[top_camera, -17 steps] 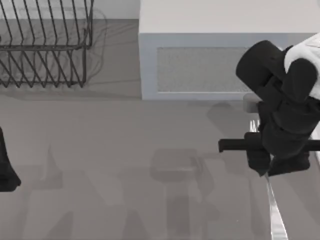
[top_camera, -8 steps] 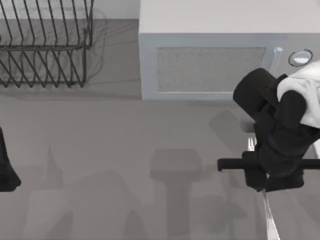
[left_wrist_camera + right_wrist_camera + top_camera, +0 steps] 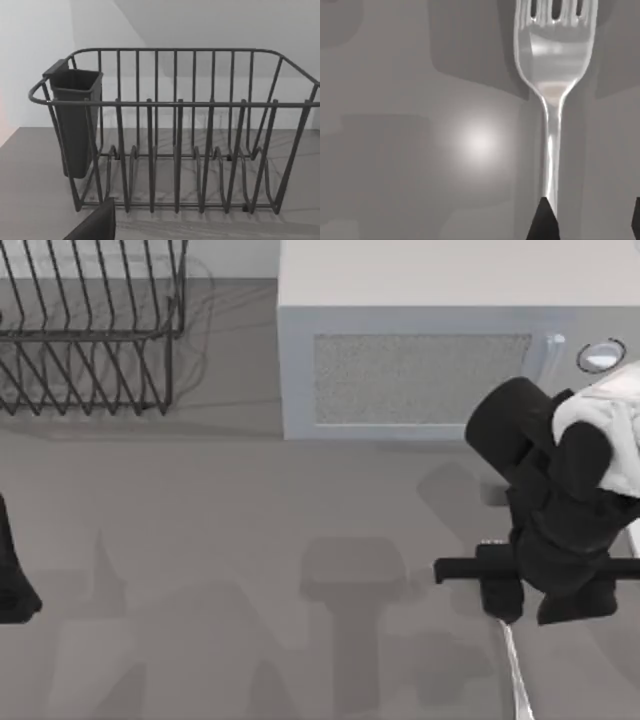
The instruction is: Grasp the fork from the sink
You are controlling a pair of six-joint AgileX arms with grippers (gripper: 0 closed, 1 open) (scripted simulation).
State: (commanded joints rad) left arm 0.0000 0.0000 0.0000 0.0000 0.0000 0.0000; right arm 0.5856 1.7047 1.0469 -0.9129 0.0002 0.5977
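The fork (image 3: 551,75) is a slim silvery utensil; in the right wrist view its handle runs from the tines to one black fingertip (image 3: 542,222). From above, the fork (image 3: 514,675) slants out from under my right gripper (image 3: 540,605), at the table's right. The fork travels with that gripper, but I read it as open, with the handle beside only the left fingertip. Shadows lie on the flat grey surface under the fork, and I cannot make out the sink's rim. My left gripper (image 3: 12,580) is parked at the table's left edge.
A dark wire dish rack (image 3: 90,330) stands at the back left, with a dark cup (image 3: 75,120) hung on its end. A pale block (image 3: 420,350) lies along the back, a small round fitting (image 3: 600,356) at its right end.
My right gripper has moved toward the front of the table and slightly left, and the fork has moved with it. The left arm has stayed put.
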